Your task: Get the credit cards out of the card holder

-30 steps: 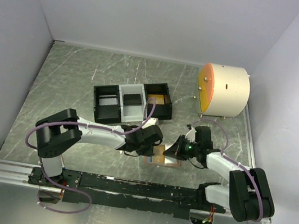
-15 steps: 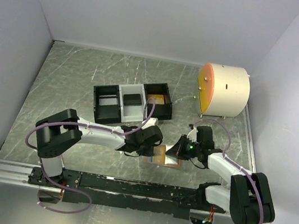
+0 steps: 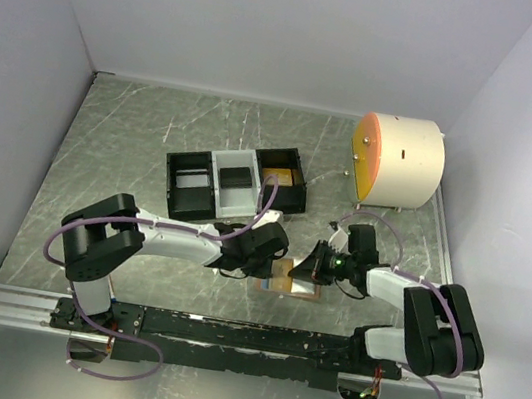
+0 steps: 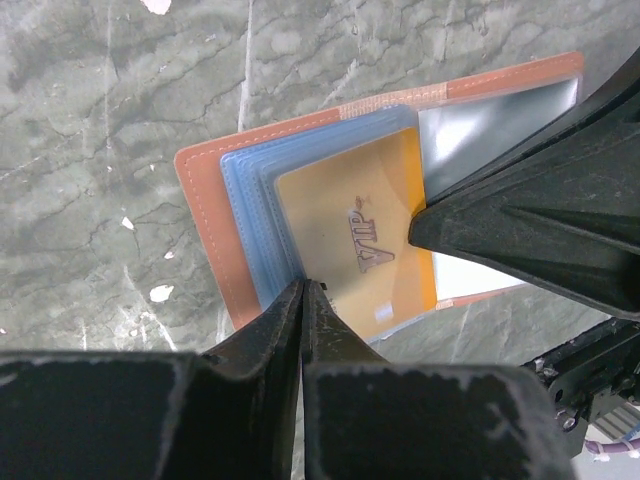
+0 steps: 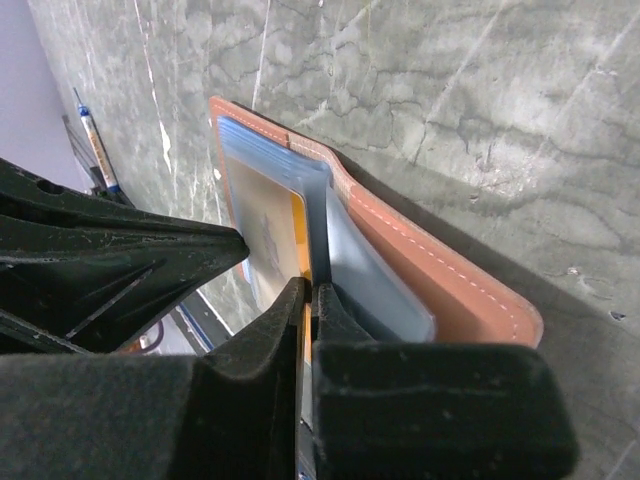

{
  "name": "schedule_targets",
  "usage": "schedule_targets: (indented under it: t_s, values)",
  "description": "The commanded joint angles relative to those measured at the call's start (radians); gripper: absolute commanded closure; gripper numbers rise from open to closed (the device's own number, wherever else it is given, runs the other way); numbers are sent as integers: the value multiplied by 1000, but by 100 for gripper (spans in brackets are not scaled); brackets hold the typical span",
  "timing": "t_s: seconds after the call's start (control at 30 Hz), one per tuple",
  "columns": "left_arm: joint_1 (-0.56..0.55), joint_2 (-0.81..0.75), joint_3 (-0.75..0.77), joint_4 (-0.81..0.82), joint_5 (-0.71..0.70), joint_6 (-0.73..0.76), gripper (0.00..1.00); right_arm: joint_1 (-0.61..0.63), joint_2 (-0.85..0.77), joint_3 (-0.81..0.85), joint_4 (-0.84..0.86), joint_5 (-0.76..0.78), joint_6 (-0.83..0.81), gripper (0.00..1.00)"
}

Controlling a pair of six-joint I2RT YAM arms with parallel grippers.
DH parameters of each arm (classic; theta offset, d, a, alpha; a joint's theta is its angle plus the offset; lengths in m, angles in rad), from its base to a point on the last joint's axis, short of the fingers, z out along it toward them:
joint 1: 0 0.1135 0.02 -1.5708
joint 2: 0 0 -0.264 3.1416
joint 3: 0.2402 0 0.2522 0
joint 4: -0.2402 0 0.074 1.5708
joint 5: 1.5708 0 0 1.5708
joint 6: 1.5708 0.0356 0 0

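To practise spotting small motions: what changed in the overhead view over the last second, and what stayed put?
Only the right arm's elbow moved: it dipped toward the near edge, then swung slightly inward. The right gripper stayed shut on the orange VIP card. The left gripper stayed shut on the card holder, which did not shift on the table.
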Motion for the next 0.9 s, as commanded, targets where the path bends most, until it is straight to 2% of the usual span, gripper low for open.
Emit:
schedule_targets:
  t_s: [0.0, 0.17, 0.3, 0.5, 0.67, 0.77, 0.87]
  values:
    - [1, 33, -6, -75, 16, 32, 87, 5, -5, -2, 28, -50, 3, 100]
    - [2, 26, -15, -149, -48, -6, 86, -3, -104, 39, -144, 170, -24, 100]
    - [8, 19, -37, -167, -73, -19, 85, -21, -143, 43, -187, 229, -7, 100]
    - [12, 18, -51, -153, -66, -21, 85, -29, -150, 43, -206, 235, -17, 100]
    - [12, 5, -37, -155, -67, -10, 85, -29, -124, 28, -152, 143, -7, 100]
    - [12, -16, -25, -154, -61, 5, 82, -28, -112, 18, -122, 122, 3, 97]
    - [12, -47, -10, -153, -57, 17, 75, -29, -117, 13, -116, 123, 5, 93]
